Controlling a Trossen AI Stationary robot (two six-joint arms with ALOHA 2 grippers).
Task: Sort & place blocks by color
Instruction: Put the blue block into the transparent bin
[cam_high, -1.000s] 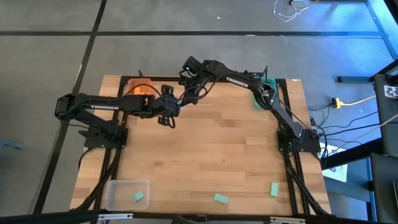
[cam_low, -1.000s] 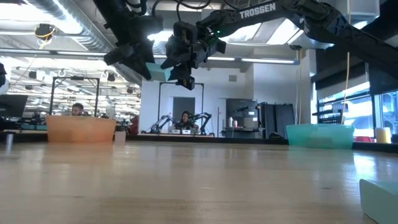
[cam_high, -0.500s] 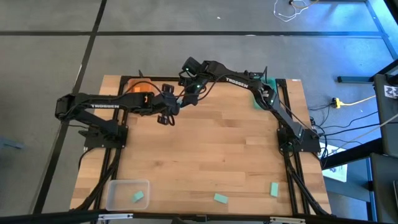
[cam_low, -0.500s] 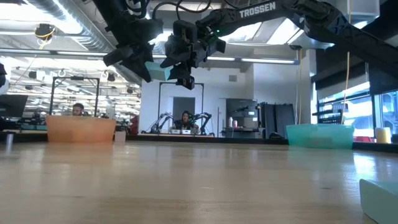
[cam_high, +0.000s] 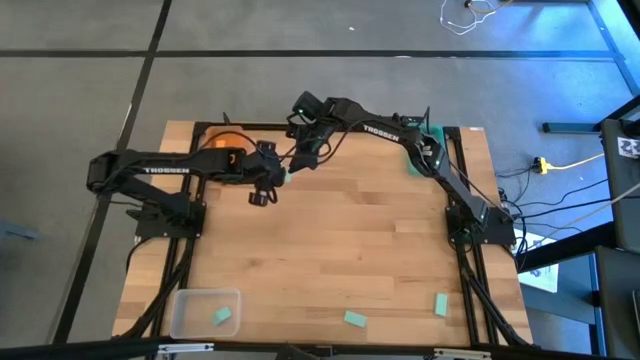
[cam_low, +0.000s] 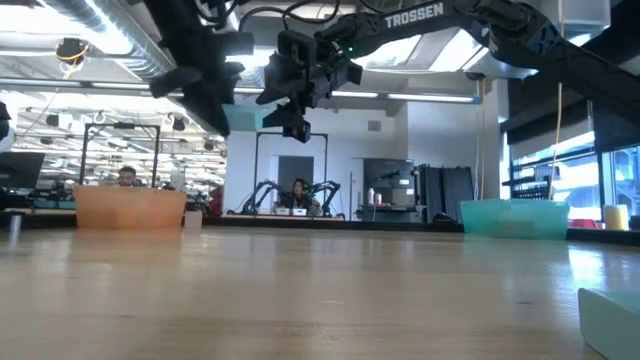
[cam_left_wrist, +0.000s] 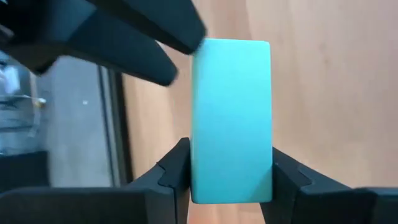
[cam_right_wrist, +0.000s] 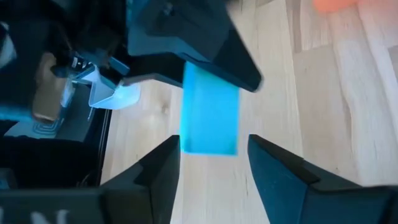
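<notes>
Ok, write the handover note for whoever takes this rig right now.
Left pincer: shut on a teal block, held in the air above the table's far middle.
Right pincer: open, facing the same block, not gripping it.
Done: one teal block lies in the clear bin.
Left: two teal blocks lie loose at the near edge; teal bin stands far right, orange bin far left.

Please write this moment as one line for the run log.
phase: handover in air | left hand: shut on teal block | right hand: open, fingers clear of block | teal bin: far right
</notes>
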